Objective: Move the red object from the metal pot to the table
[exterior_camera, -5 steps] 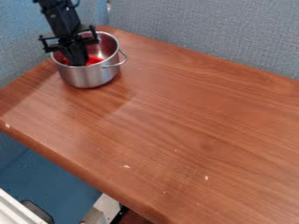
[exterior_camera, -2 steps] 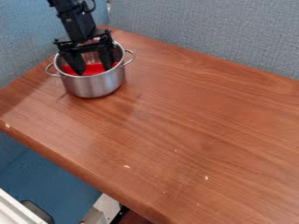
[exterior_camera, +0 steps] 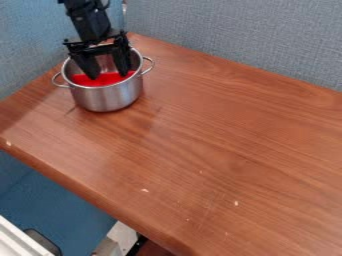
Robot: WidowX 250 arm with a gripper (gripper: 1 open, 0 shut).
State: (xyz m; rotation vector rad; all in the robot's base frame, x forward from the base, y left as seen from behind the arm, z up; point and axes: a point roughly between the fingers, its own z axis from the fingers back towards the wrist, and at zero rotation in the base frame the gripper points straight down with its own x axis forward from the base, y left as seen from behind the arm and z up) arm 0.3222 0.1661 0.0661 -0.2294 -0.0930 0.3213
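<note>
A small shiny metal pot [exterior_camera: 110, 93] stands at the far left corner of the reddish-brown table [exterior_camera: 201, 140]. Inside it lies the red object [exterior_camera: 102, 76], showing between the gripper's fingers. My black gripper [exterior_camera: 102, 62] hangs straight down over the pot's mouth, its two fingers spread wide near the left and right rim. It is open and the red object rests in the pot below it, apart from the fingers as far as I can tell.
A grey-blue textured wall [exterior_camera: 254, 35] runs behind the table. The table's front-left edge [exterior_camera: 60, 170] drops off to a blue floor. Small pale specks [exterior_camera: 201, 212] dot the wood near the front.
The gripper has opened wide from shut. The pot has shifted slightly right and forward, and the arm now stands more upright above it.
</note>
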